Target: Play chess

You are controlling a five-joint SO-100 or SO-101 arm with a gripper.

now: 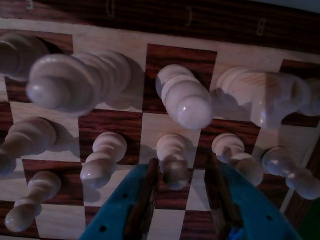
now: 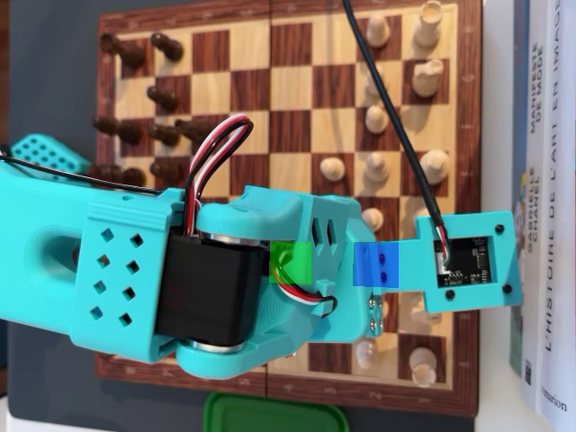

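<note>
A wooden chessboard (image 1: 165,125) fills the wrist view, with white pieces standing on it. My gripper (image 1: 181,165) is open, its teal fingers (image 1: 145,195) with brown pads coming in from the bottom edge. A white pawn (image 1: 172,150) stands between the fingertips, closer to the left pad, with a clear gap to the right one. Taller white pieces (image 1: 185,100) stand in the row behind it. In the overhead view the arm (image 2: 234,279) covers the lower part of the board (image 2: 292,90) and hides the jaws. Dark pieces (image 2: 162,135) stand at the left, white pieces (image 2: 423,81) at the right.
White pawns (image 1: 102,160) (image 1: 235,152) flank the fingers closely on both sides. One white pawn (image 2: 333,168) stands forward, near the board's middle. Books (image 2: 544,180) lie along the board's right edge and a green lid (image 2: 274,414) sits below it. A black cable (image 2: 396,117) crosses the white pieces.
</note>
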